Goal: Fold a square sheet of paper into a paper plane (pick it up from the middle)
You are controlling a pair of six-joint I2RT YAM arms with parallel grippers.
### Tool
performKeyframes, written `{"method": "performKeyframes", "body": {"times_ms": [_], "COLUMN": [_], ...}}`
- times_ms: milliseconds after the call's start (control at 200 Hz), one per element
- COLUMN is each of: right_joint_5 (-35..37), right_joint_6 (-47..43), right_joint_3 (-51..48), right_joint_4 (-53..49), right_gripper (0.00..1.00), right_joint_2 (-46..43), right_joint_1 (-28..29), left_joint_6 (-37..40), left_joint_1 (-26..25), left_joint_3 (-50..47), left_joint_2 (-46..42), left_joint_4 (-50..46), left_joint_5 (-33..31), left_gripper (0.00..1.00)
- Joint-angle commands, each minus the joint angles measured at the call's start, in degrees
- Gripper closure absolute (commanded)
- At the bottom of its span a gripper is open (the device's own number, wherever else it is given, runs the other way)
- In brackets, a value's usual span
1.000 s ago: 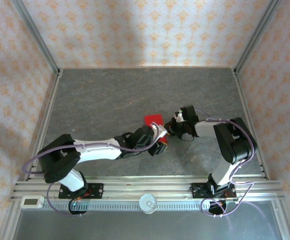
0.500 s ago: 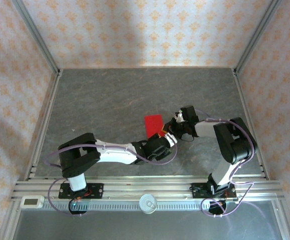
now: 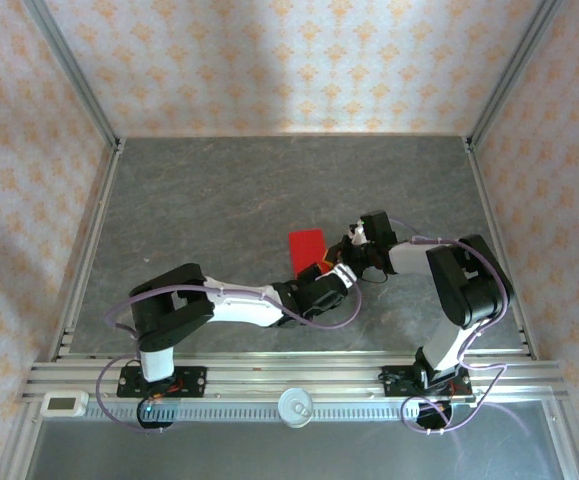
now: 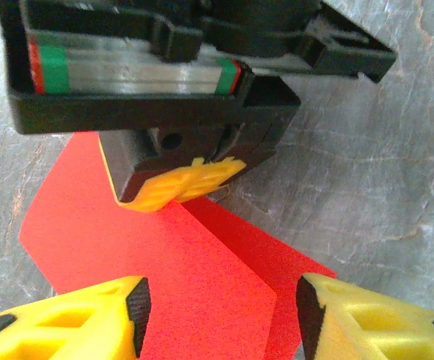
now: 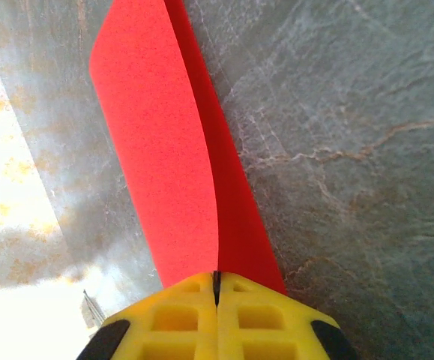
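One square sheet of paper (image 3: 306, 247) lies on one table (image 3: 199, 200). Two arms meet at the sheet, the left arm (image 3: 234, 303) and the right arm (image 3: 464, 280), carrying two grippers, the left gripper (image 4: 220, 307) and the right gripper (image 5: 217, 289). Nearer than the sheet sit one white disc (image 3: 295, 406) and one small white box (image 3: 65, 403).

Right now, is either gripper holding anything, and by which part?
The right gripper pinches the red paper by one end of its fold. The left gripper is open around it, not gripping.
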Motion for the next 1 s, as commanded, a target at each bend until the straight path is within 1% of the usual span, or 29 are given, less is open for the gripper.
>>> {"method": "performKeyframes", "body": {"times_ms": [0, 395, 505, 631, 701, 751, 791, 911, 996], "right_joint_5": [-0.36, -0.45, -0.49, -0.53, -0.32, 0.02, 0.83, 5.09, 8.75], "right_joint_6": [0.56, 0.81, 0.83, 0.82, 0.95, 0.75, 0.44, -0.28, 0.05], "right_joint_3": [-0.59, -0.52, -0.41, -0.24, -0.30, -0.32, -0.24, -0.85, -2.68], "right_joint_4": [1.09, 1.44, 1.36, 1.27, 1.07, 0.93, 0.22, -2.61, -3.49], "right_gripper": [0.94, 0.94, 0.94, 0.94, 0.92, 0.91, 0.89, 0.74, 0.68], "right_joint_2": [-0.95, -0.72, -0.94, -1.04, -1.41, -1.85, -2.37, -5.51, -8.69], "right_joint_1": [-0.29, -0.29, -0.28, -0.28, -0.28, -0.30, -0.37, -2.05, -4.28], "left_joint_6": [1.01, 0.76, 0.94, 1.01, 0.81, 0.47, 0.26, -2.48, -6.12], "left_joint_1": [-0.32, -0.28, -0.36, -0.32, -0.27, -0.25, -0.18, 1.65, 4.87], "left_joint_3": [0.81, -0.81, -1.27, -1.50, -1.71, -1.81, -2.04, -2.58, -4.07], "left_joint_2": [0.60, 0.16, -0.14, -0.50, -0.78, -1.08, -1.35, -3.07, -5.48], "left_joint_4": [-0.75, -0.40, 0.08, 0.69, 1.26, 1.59, 1.91, 2.21, 3.16], "left_joint_5": [-3.03, -4.02, -4.64, -4.66, -4.45, -4.39, -3.93, 0.88, 9.23], "left_gripper": [0.46, 0.59, 0.69, 0.83, 0.89, 0.91, 0.93, 0.96, 0.97]}}
